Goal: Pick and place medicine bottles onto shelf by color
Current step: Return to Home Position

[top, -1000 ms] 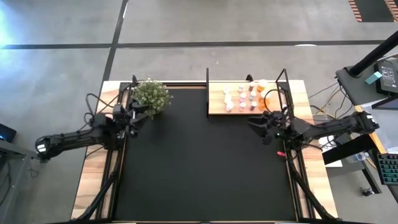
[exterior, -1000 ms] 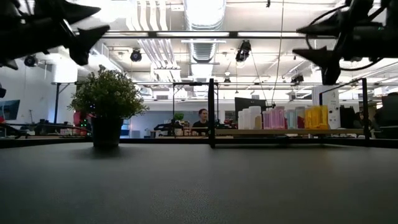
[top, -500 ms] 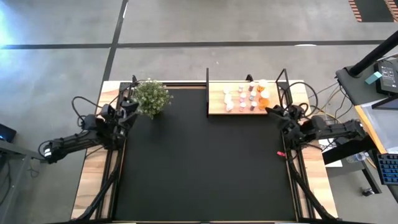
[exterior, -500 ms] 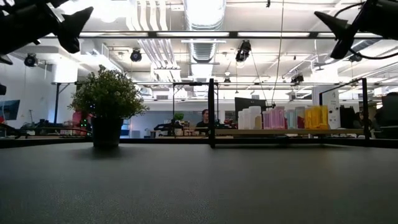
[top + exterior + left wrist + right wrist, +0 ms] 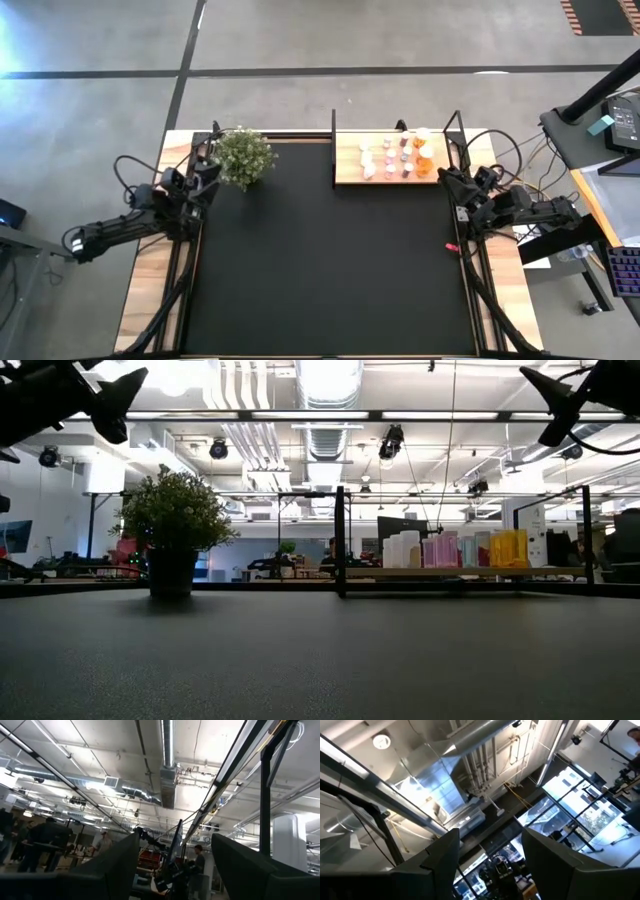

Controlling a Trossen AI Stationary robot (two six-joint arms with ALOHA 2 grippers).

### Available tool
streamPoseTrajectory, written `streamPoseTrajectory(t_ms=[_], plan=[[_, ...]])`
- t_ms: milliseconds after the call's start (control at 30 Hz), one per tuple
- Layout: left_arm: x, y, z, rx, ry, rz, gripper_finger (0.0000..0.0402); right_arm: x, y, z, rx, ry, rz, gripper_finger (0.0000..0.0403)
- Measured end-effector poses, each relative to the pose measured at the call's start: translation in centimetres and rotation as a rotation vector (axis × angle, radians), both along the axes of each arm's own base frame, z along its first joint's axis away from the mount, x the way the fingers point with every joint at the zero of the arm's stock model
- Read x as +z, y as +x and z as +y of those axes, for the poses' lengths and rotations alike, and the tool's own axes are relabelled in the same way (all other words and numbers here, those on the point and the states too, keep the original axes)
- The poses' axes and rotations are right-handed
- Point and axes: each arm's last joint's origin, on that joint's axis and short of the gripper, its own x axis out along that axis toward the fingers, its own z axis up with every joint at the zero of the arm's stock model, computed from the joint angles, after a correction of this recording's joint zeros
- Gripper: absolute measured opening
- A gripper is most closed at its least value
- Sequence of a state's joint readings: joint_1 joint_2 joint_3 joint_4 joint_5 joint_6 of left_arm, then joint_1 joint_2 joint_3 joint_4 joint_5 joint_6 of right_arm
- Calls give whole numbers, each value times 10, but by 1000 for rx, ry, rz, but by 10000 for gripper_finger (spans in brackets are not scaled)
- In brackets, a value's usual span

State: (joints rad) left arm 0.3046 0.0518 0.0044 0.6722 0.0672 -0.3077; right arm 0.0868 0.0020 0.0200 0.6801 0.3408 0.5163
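Well, both arms hang drawn back at the table's 2 side edges, with nothing in either gripper. The left gripper (image 5: 207, 174) sits up off the surface just beside the potted plant (image 5: 243, 153). Its wrist view looks at the ceiling, and its 2 fingers (image 5: 120, 857) stand well apart with only open air between them. The right gripper (image 5: 446, 179) hovers near the shelf's right end, close to the black post there. Its jaws are likewise spread wide and hold nothing, as the right wrist view shows. From table height, both grippers show only as dark tips high in the corners.

The medicine bottles (image 5: 398, 155) all stand on the shelf (image 5: 349, 171), the wooden board at the far edge of the black table (image 5: 320, 270). They are grouped by colour: white toward the plant side, pink in the middle, orange (image 5: 507, 548) nearest the right arm. A small red speck (image 5: 451, 246) lies near the table's right edge.
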Motion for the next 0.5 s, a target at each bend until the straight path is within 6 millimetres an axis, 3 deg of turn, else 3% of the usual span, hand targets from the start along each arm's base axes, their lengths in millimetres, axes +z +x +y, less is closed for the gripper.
streamPoseTrajectory(t_ms=[500], plan=[[-3, 5, 2, 0, -13, 41, 233, -3, 6, 1, 0, -4, 48, 206]])
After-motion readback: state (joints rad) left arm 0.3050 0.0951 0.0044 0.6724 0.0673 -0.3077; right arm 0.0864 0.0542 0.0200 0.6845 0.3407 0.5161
